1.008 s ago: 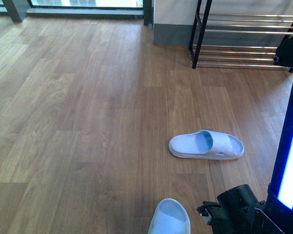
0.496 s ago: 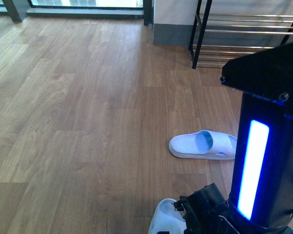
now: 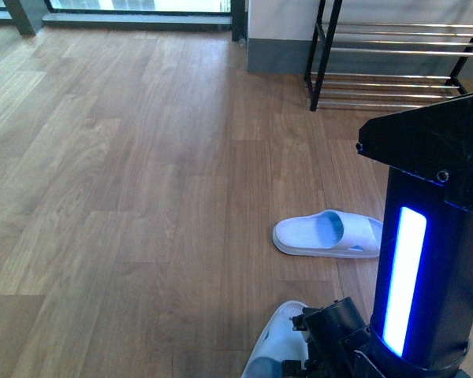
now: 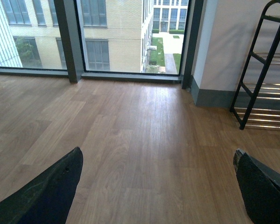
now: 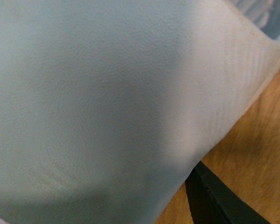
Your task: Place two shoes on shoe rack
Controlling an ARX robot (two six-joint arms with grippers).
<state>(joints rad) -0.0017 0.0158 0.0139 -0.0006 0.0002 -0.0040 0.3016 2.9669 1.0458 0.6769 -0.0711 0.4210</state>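
One pale blue slide (image 3: 327, 235) lies flat on the wood floor, mid-right in the front view. The other pale blue slide (image 3: 274, 340) is at the bottom edge, tilted, with my right gripper (image 3: 311, 350) shut on its side. In the right wrist view this slide (image 5: 107, 102) fills almost the whole picture, with one black finger (image 5: 219, 200) beneath it. The shoe rack (image 3: 394, 63) stands against the far wall at upper right, its chrome bars bare where visible. My left gripper (image 4: 156, 189) is open above bare floor, and the shoe rack (image 4: 266, 93) is ahead of it to one side.
My right arm's black column with a blue light strip (image 3: 410, 276) hides the floor at lower right and part of the rack. Floor-to-ceiling windows (image 4: 116, 35) and a grey-skirted wall (image 3: 280, 47) bound the far side.
My right arm has swung in over the near slide and closed on it. That slide has tilted and shifted slightly. The other slide has not moved.
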